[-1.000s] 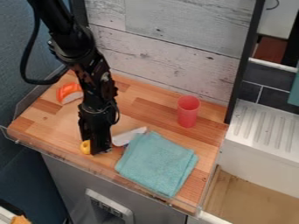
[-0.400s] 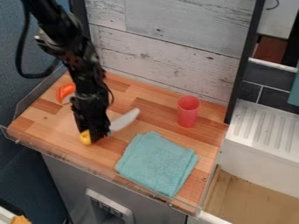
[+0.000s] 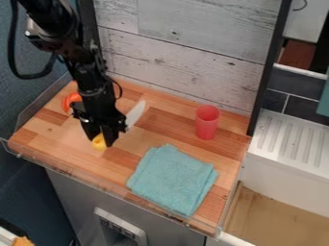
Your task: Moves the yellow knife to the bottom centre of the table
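The black gripper [image 3: 101,140] hangs over the left part of the wooden table, its fingers shut on the yellow handle of the knife [image 3: 98,142]. The handle's end pokes out below the fingertips. Up and to the right of the gripper, the knife's pale blade [image 3: 135,113] slants toward the back wall; the middle of the knife is hidden behind the gripper. Whether the knife touches the wooden tabletop [image 3: 170,129] cannot be told.
A folded teal cloth [image 3: 172,178] lies at the front right. The red cup [image 3: 207,122] stands upright at the back right. An orange object [image 3: 70,101] is partly behind the arm at the left. A clear rim [image 3: 96,176] runs along the front edge.
The gripper and the knife have moved together toward the back of the table. The blade, earlier beside the cloth, is now well away from it and points more steeply toward the wall.
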